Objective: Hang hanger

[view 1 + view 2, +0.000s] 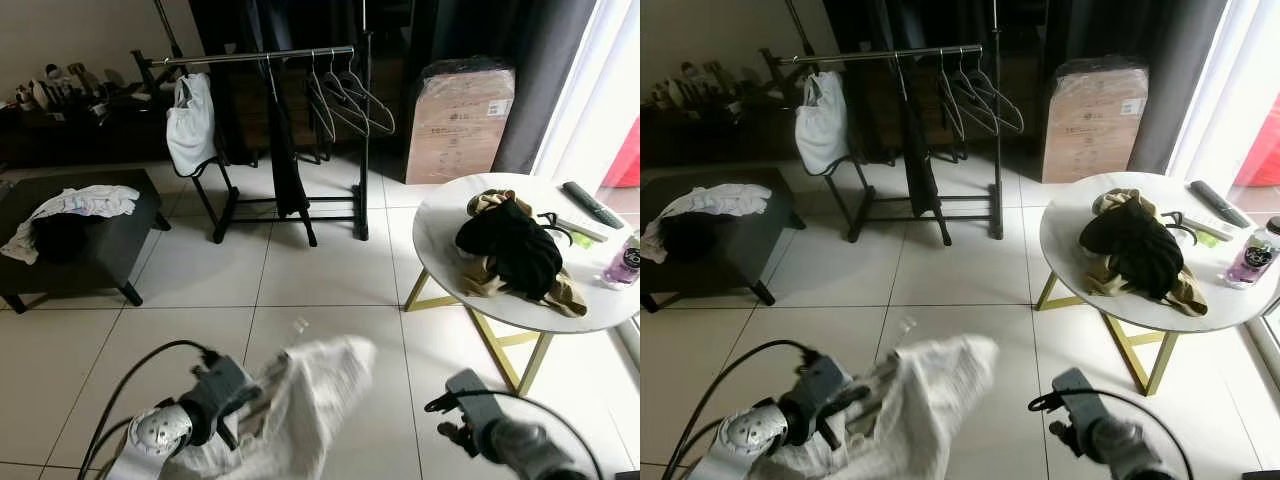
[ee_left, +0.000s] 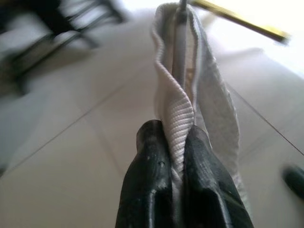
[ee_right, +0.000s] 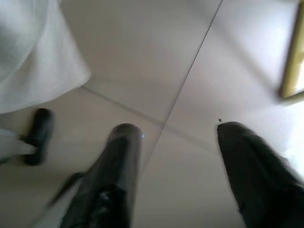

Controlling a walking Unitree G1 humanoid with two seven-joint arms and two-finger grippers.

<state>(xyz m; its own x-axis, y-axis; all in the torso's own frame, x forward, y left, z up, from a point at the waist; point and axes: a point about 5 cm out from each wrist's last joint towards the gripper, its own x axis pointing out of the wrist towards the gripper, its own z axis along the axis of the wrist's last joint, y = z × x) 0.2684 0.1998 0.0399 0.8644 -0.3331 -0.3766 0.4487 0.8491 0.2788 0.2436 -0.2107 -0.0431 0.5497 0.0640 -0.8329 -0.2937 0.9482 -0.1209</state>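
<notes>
Your left gripper [image 2: 176,156] is clamped on the ribbed collar of a white knit garment [image 1: 300,400], which hangs low over the pale tiled floor [image 1: 330,290] in front of you (a thin grey hanger neck [image 2: 180,42] rises inside the collar in the left wrist view). Your right gripper [image 3: 178,142] sits just beside it, fingers spread apart and holding nothing, above the tiles. Well ahead stands the black metal clothes rack [image 1: 290,130], carrying a white top [image 1: 190,120], a dark garment [image 1: 285,150] and several bare hangers [image 1: 345,95]. To your right, the round white tabletop [image 1: 440,220] on gold legs bears a heap of dark clothes [image 1: 510,250].
</notes>
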